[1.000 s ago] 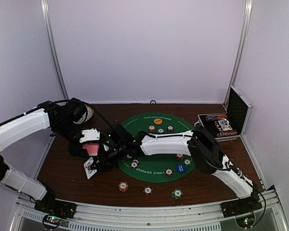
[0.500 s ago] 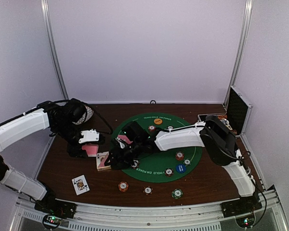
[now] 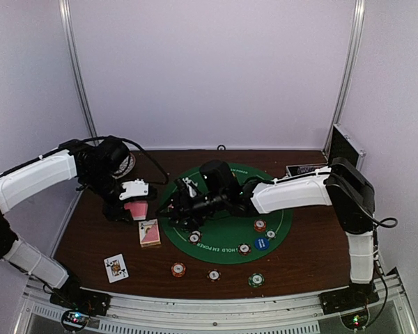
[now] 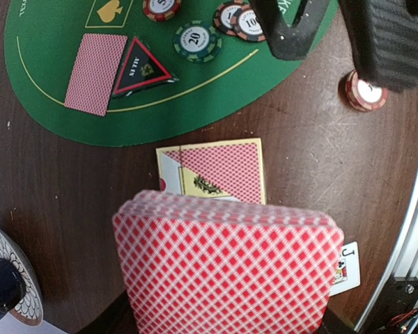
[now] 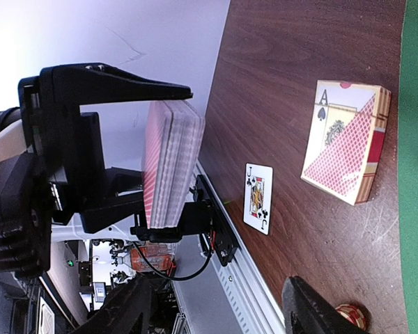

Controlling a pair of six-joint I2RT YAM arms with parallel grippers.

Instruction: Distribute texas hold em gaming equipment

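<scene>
Face-up jack (image 3: 115, 267) lies front-left on tabletop (image 3: 313, 257). Left gripper (image 3: 134, 209) jaws clamp red-backed deck (image 4: 226, 268) above the wood. Card box (image 3: 150, 232) lies flat just beside green mat (image 3: 223, 229). Right gripper (image 3: 184, 203) jaws spread, empty, over mat's left edge.

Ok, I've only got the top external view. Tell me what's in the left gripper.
Observer: The left gripper is shut on a thick stack of cards, red diamond backs.
Operator: Read me the loose card near the front edge.
Observer: Jack of clubs, face up.
Operator: Now check the right gripper.
Observer: Right gripper is open, nothing in it.
</scene>
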